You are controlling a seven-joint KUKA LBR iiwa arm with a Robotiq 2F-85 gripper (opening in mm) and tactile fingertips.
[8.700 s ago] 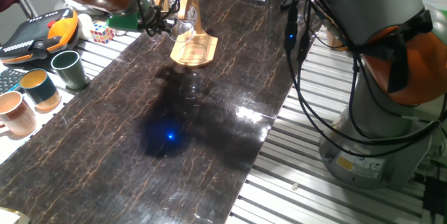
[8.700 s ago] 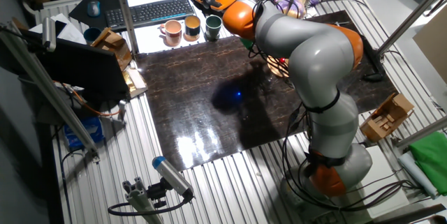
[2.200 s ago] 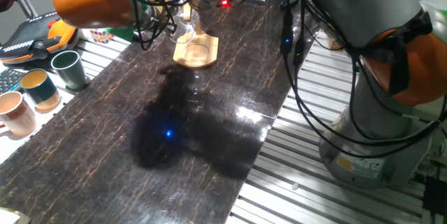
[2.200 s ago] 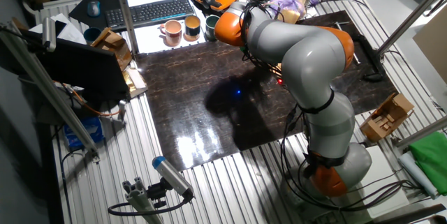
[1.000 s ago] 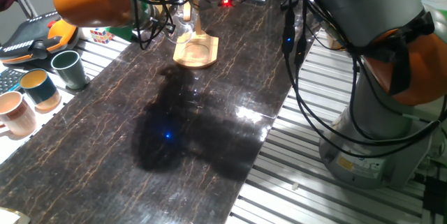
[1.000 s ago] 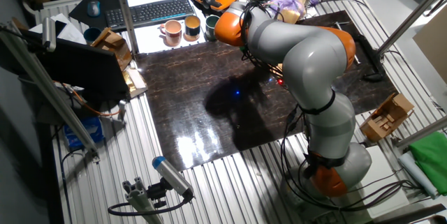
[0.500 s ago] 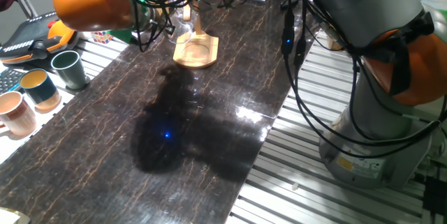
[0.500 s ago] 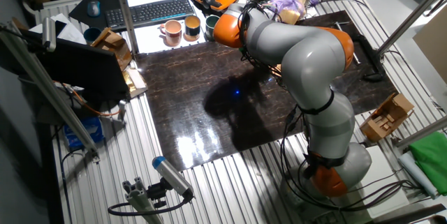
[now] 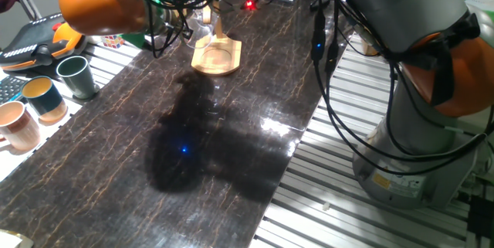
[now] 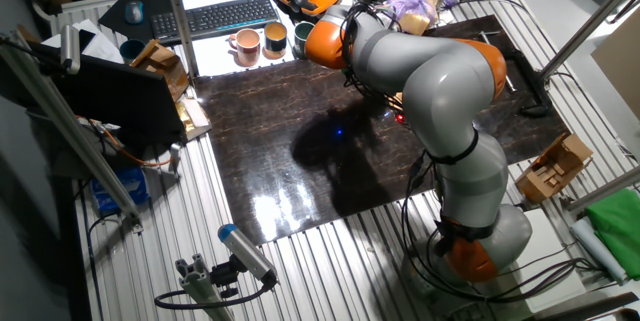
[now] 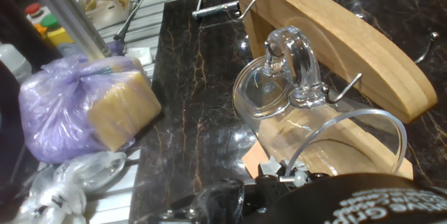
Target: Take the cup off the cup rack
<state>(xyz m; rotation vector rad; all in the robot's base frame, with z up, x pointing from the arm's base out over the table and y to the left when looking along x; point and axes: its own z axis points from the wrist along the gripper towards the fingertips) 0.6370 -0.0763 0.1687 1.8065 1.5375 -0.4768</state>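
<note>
Surface: a dark marbled tabletop (image 9: 231, 124) on a slatted aluminium bench. A broad run of it stretches from the near edge up to the rack, with a blue light spot reflected in the middle.
Left edge: three mugs sit off the dark top on the slats. A pinkish mug (image 9: 15, 124) is nearest, then a teal mug (image 9: 45, 97) and a dark green mug (image 9: 76, 76), all well apart from the rack.
Arm: the grey and orange arm (image 9: 401, 39) arches over the far end, its cables hanging above the right edge.
Gripper: the gripper (image 9: 185, 25) is level with the cup, just left of the post. Its fingers are hidden, so whether it grips cannot be told.
Cup: the cup (image 11: 279, 91), clear glass, hangs tipped sideways. Its handle is looped at a metal peg on the post, above the wooden base.
Cup rack: the cup rack (image 9: 216, 53) stands near the far left edge of the dark top.
Beyond: a purple bag (image 11: 63, 105) lies on the slats past that edge.
</note>
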